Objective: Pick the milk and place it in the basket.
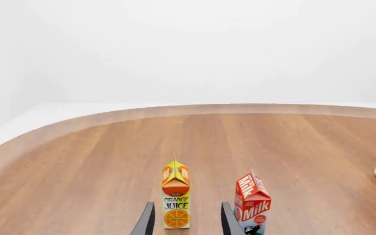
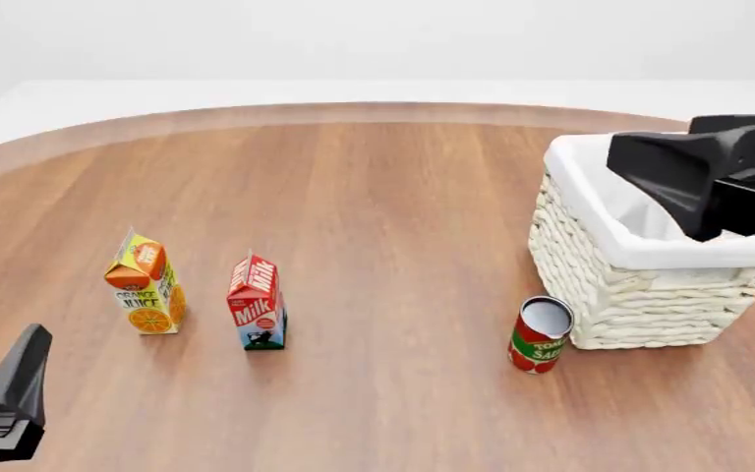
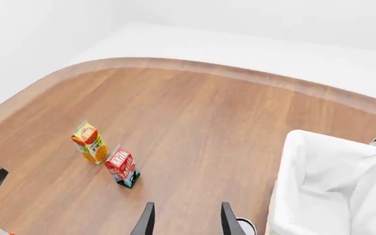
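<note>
The milk [image 2: 257, 303] stands upright on the wooden table, left of centre, a red-topped carton with a blue-white base. In the left wrist view the milk [image 1: 252, 203] sits just outside one finger of my open left gripper [image 1: 188, 208], which is some way short of the cartons. Low at the front left corner is my left gripper [image 2: 13, 388]. The cream wicker basket [image 2: 640, 290] with its white liner stands at the right. Above it hovers my right gripper [image 2: 660, 162], whose own view shows the right gripper [image 3: 187, 208] open and empty, with the milk [image 3: 123, 168] and the basket [image 3: 299, 161] far below.
An orange juice carton [image 2: 145, 285] stands upright just left of the milk; it appears between my left fingers as the juice carton [image 1: 176, 201], though farther off. A red sauce can [image 2: 539, 334] stands against the basket's front left corner. The table's curved far edge [image 2: 351, 110] runs across the back.
</note>
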Tool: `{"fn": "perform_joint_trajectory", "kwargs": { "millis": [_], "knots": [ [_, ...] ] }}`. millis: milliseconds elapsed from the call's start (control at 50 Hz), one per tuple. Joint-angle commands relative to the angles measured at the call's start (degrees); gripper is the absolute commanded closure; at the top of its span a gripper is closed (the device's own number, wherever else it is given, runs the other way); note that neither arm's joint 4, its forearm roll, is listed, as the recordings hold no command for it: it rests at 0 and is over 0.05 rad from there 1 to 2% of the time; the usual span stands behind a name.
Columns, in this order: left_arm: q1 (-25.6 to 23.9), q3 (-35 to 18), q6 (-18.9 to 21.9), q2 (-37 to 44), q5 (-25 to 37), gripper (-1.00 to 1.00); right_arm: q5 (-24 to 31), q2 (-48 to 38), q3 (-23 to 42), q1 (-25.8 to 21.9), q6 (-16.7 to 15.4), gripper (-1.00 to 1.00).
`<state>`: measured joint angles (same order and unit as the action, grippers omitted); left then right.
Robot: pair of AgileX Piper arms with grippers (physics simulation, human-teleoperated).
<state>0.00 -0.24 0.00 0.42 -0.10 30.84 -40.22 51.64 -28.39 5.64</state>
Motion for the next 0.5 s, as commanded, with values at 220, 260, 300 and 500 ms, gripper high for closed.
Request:
{"fn": "perform_joint_trajectory", "kwargs": {
  "millis": [220,260,300,500],
  "knots": [
    [0.0,0.0,0.0,0.0,0.0,-1.0,2.3,-12.9,8.3,-7.0,3.4,-1.0],
    [0.0,0.0,0.0,0.0,0.0,-1.0,2.2,-14.2,9.1,-7.8,3.7,-1.0],
    [0.0,0.0,0.0,0.0,0.0,-1.0,1.9,-16.0,10.1,-8.8,4.0,-1.0],
    [0.0,0.0,0.0,0.0,0.0,-1.0,-1.0,-21.0,11.2,-11.7,5.8,-1.0]
  ]
}}
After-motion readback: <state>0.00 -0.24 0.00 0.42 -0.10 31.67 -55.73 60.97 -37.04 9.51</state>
